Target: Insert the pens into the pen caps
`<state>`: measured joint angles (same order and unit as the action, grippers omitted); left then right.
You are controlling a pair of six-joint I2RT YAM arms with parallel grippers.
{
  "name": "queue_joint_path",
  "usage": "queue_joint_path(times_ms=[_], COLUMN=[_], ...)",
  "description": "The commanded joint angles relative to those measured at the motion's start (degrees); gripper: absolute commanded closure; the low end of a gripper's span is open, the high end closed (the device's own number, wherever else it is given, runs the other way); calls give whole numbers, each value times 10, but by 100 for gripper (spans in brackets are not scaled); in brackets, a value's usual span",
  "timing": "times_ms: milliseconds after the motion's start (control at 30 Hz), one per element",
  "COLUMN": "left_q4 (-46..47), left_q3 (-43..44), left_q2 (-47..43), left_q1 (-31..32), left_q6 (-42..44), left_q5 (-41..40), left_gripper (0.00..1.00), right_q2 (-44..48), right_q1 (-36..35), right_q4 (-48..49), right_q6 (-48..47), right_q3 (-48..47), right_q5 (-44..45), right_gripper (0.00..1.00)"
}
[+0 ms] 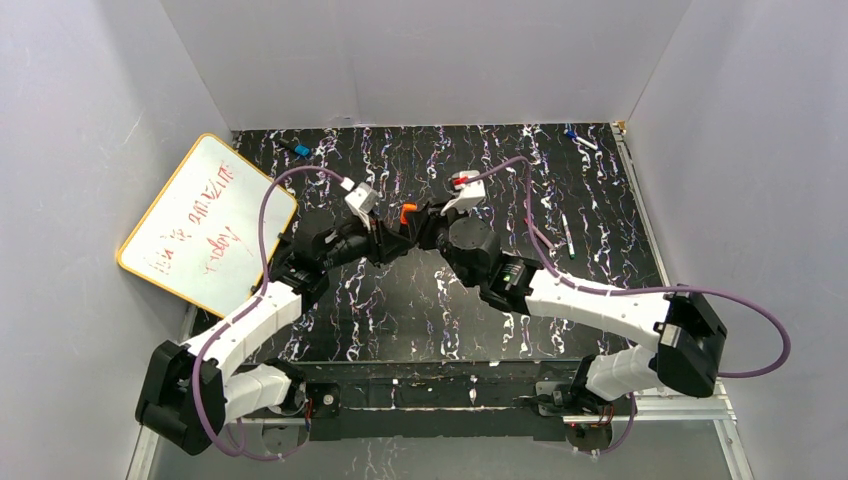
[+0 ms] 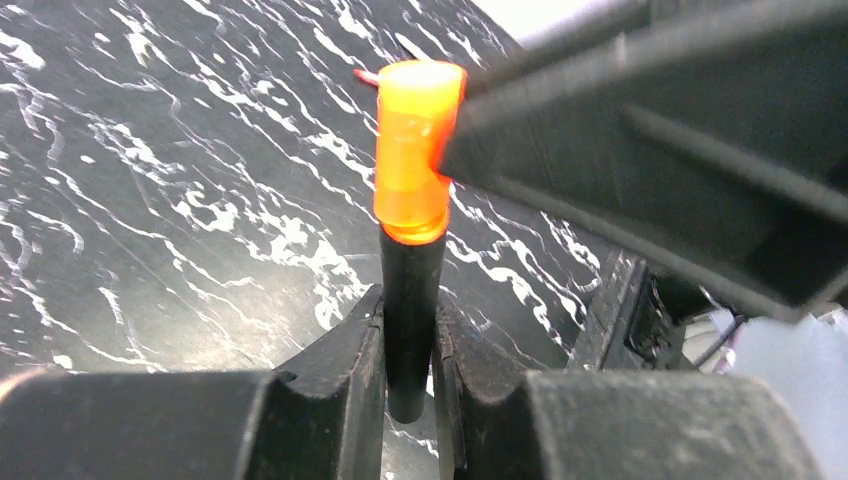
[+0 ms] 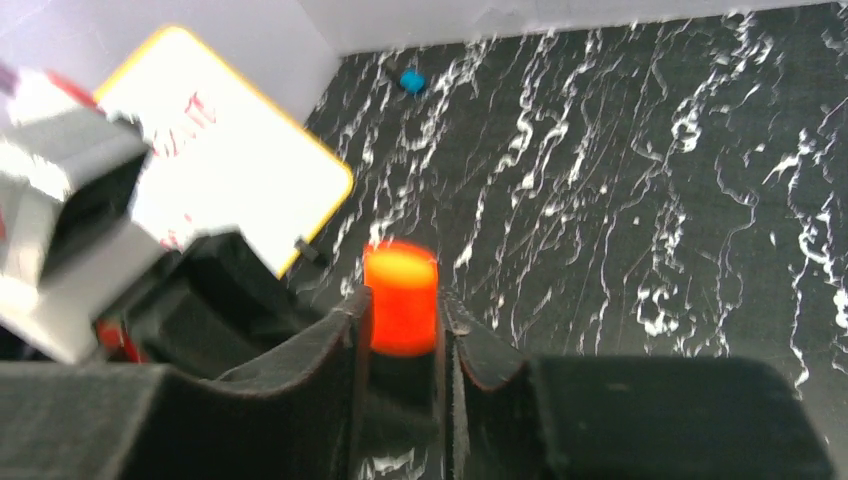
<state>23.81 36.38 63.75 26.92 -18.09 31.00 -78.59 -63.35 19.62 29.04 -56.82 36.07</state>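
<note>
"So, where is the pen?"

"The slim black plastic marker pen (image 2: 411, 320) stands upright in mid-air over the black, white-veined marble table (image 2: 150, 200). The left gripper (image 2: 409, 338) clamps it low on the barrel, fingers closed on it. The short red-orange tube-shaped plastic cap (image 2: 418, 140) sits on the pen's upper end. It is pinched between the closed fingers of the right gripper (image 3: 400, 316)."

"Why held that way?"

"Probably so the two arms, meeting tip to tip, can press cap and pen together along one line. Each grips its piece away from the joint, which leaves the joint free."

"What can't you make out?"

"How far the cap is pushed on, because the pen's tip is hidden inside it. The right wrist view is blurred, and there the cap covers the pen. From above, only an orange speck shows between the grippers. A pale thin stick (image 1: 567, 235), perhaps another pen, lies well apart on the table's right side. I cannot tell whether it is capped. A yellow-framed whiteboard (image 1: 205, 225) sits at the left edge."
</note>
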Motion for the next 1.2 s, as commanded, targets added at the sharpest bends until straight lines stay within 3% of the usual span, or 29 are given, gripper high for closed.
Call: queue_joint_path(times_ms=[0,567,667,867,1167], left_q4=[113,146,146,162,173], left_q3=[26,13,12,9,27], left_q2=[-28,15,23,43,62], left_q1=[-45,-49,-49,-49,-49], left_q6=[4,5,10,9,10], left_q5=[-41,-9,-9,-7,10], left_gripper=[100,100,100,100,100], right_q2=[31,52,56,97,167], right_q1=[-30,-31,-31,-31,-30], right_q4=[-81,-92,-91,-76,-71], right_q6=[-24,-22,-27,-36,-57], right_q3=[31,36,38,71,136], right_q5=[-68,-91,-100,-105,-57], right_gripper=[95,93,83,47,18])
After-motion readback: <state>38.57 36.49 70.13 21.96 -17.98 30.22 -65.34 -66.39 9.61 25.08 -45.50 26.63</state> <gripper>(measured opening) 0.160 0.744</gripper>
